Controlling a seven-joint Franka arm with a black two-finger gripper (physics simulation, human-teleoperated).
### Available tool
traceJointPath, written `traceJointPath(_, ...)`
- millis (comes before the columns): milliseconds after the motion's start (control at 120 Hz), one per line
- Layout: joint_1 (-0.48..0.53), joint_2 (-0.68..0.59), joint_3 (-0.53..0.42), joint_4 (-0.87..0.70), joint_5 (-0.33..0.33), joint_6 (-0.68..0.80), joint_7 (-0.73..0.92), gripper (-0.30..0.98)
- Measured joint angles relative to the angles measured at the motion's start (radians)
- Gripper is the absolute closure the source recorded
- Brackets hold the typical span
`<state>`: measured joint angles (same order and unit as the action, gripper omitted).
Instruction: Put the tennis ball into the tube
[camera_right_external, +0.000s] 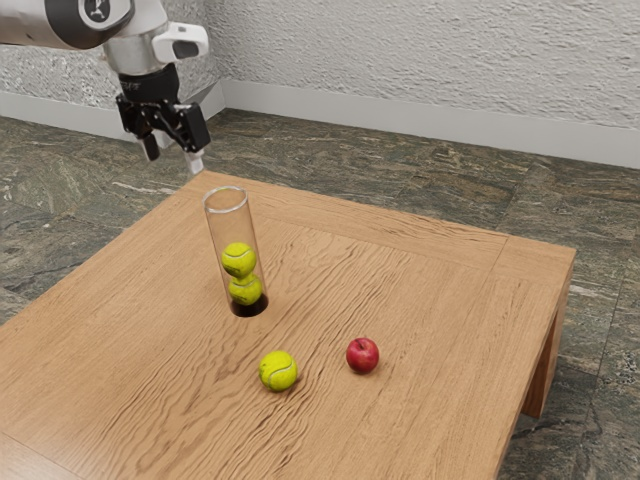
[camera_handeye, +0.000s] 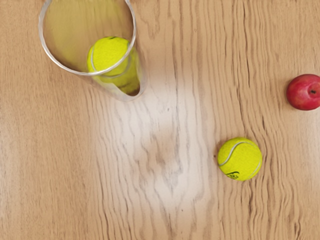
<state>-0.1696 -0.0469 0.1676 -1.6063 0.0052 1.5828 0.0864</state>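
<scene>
The hand (camera_right_external: 174, 158) is wide and empty — so getting the loose tennis ball (camera_right_external: 279, 371) comes first. It sits on the tabletop (camera_right_external: 430, 275), near the apple (camera_right_external: 362, 355). Next, reach down and grab it — missing the tube (camera_right_external: 220, 240).

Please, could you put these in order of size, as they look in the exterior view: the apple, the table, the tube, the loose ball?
1. table
2. tube
3. loose ball
4. apple, only slightly smaller

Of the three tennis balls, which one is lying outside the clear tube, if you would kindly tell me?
The tennis ball beside the apple; the other two are stacked inside the tube.
</scene>
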Motion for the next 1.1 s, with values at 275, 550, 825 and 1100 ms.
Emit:
traceJointPath(275, 0.005, 0.007, -0.002, -0.006, 0.001, 0.019, 0.007, 0.00)
traceJointPath(550, -0.013, -0.027, -0.053, -0.212, -0.059, 0.110, 0.001, 0.00)
traceJointPath(825, -0.008, -0.007, -0.056, -0.415, -0.074, 0.321, -0.003, 0.00)
traceJointPath(1100, -0.045, 0.110, -0.064, -0.472, -0.119, 0.459, -0.005, 0.00)
